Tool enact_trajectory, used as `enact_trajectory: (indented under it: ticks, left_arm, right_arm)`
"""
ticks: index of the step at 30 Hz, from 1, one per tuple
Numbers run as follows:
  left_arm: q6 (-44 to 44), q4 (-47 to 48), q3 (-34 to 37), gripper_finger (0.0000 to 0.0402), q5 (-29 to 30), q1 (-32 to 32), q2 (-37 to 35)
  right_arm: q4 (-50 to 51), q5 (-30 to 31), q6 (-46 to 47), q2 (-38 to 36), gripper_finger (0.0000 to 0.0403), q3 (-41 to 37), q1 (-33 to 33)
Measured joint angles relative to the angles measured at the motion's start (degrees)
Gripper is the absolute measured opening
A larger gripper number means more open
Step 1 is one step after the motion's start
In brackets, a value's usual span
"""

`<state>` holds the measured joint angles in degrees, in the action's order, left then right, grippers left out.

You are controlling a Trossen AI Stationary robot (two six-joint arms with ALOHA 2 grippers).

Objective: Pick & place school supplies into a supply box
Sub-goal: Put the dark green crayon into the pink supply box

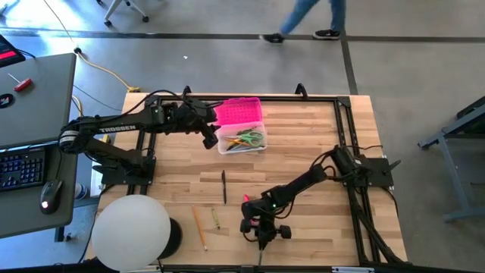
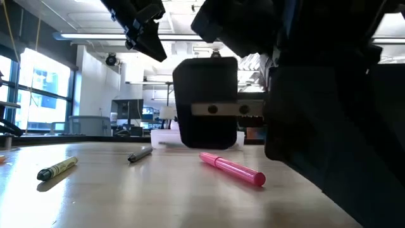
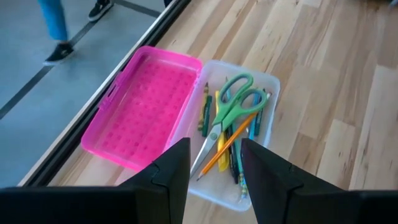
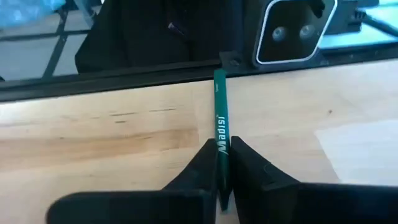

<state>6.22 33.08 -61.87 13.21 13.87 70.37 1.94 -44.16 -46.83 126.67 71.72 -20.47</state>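
The supply box stands open at the table's far middle: pink lid (image 1: 239, 111) laid back, clear base (image 1: 242, 140) holding green-handled scissors (image 3: 233, 102) and several pens and pencils. My left gripper (image 3: 214, 171) hovers open above the box's near-left corner, holding nothing. My right gripper (image 4: 222, 149) is low at the table's near middle (image 1: 261, 231), shut on a green pen (image 4: 219, 106). On the table lie a pink pen (image 1: 246, 199), a dark pen (image 1: 224, 186), a wooden pencil (image 1: 199, 227) and a yellow-green pen (image 1: 216, 220). My right gripper pinches the green pen between its two fingers, one on each side of the barrel (image 4: 220, 138). The fingers slant down from above, facing the table's near edge. The pen's free end (image 4: 217, 76) points toward the near rail. Whether the pen is off the wood I cannot tell.
A black rail (image 1: 345, 129) frames the table. A white globe (image 1: 129, 231) sits at the near-left corner. A desk with a keyboard (image 1: 19, 167) and mouse stands to the left. A person's legs (image 1: 303, 19) pass on the floor beyond. Bare wood lies right of the box.
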Motion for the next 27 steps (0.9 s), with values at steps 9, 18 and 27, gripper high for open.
enact_trajectory:
  ticks: [9,18,27]
  left_arm:
    - [0.34,2.42,0.0,0.0175,2.8,0.0,0.0]
    - [2.14,2.05,0.0,0.0175,2.89,0.0,0.0]
    - [4.57,-0.04,0.0,0.0175,2.66,-0.01,0.0]
  right_arm:
    - [11.68,1.25,1.78,-2.38,0.0008,-0.02,1.84]
    - [24.37,13.91,-1.54,-11.69,0.0005,-0.5,2.11]
    - [36.89,27.33,-2.23,-20.14,0.0002,-0.71,8.82]
